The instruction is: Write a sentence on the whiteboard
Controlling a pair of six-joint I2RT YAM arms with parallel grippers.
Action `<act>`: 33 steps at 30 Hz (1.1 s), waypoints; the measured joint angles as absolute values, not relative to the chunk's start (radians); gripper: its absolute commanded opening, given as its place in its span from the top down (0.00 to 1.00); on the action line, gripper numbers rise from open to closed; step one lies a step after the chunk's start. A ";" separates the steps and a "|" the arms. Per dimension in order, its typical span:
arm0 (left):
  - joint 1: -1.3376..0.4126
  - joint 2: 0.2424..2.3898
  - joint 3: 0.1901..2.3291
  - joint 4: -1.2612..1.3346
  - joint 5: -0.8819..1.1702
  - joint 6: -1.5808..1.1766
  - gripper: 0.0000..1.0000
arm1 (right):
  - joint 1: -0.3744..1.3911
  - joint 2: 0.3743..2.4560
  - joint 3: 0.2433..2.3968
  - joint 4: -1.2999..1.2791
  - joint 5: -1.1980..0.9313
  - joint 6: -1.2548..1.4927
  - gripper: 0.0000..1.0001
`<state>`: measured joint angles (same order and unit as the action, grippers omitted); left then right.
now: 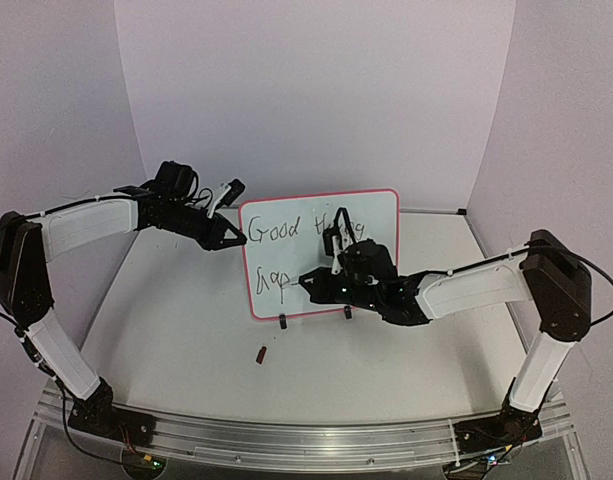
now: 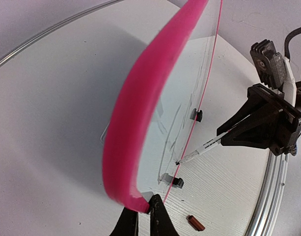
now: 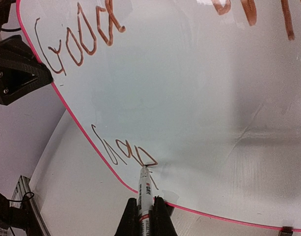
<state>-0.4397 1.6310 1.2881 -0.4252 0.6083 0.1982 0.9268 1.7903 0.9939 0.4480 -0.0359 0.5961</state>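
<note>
Evidently partway through the second line of writing. Standing upright near the middle of the plain white desk [image 1: 176, 330] on two small black clip feet [image 1: 283, 321]: small rectangular glossy whiteboard [image 1: 308, 262] with a thin pink-red rounded frame, face turned toward the arms and so within reach of both. Braced at the upper part of its left edge by the left pincer [image 2: 146, 206], closed tight on the pink frame, most likely to stop so light and free-standing a board from sliding or tipping back under the push of the pen. Gripped in the right pincer [image 3: 144, 209], shut around the barrel: slim white felt marker [image 3: 144, 187] with a printed label, pointed at the surface, tip touching the board at the end of the lower line. Laid down so far as the dark handwritten sentence [image 3: 76, 42]: "Good" plus a further word, partly hidden behind the right arm in the top view, and beneath it what reads as "hap". Yet to be added, judging by that: the rest of the lower word. Lying on the desk just in front of the board, apart from both arms: small reddish-brown cap [image 1: 261, 352], presumably the marker's, clear of the writing stroke.
</note>
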 measured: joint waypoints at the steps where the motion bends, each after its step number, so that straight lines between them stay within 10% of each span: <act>1: -0.440 1.631 1.288 -0.425 0.608 0.199 1.00 | 0.927 1.792 0.995 0.448 -0.038 0.596 1.00; 33: -0.440 1.632 1.288 -0.425 0.609 0.198 1.00 | 0.921 1.675 0.946 0.440 0.033 0.572 1.00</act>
<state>-0.4397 1.6318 1.2884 -0.4248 0.6090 0.1978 0.9208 1.6751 0.9459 0.4400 0.0326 0.5717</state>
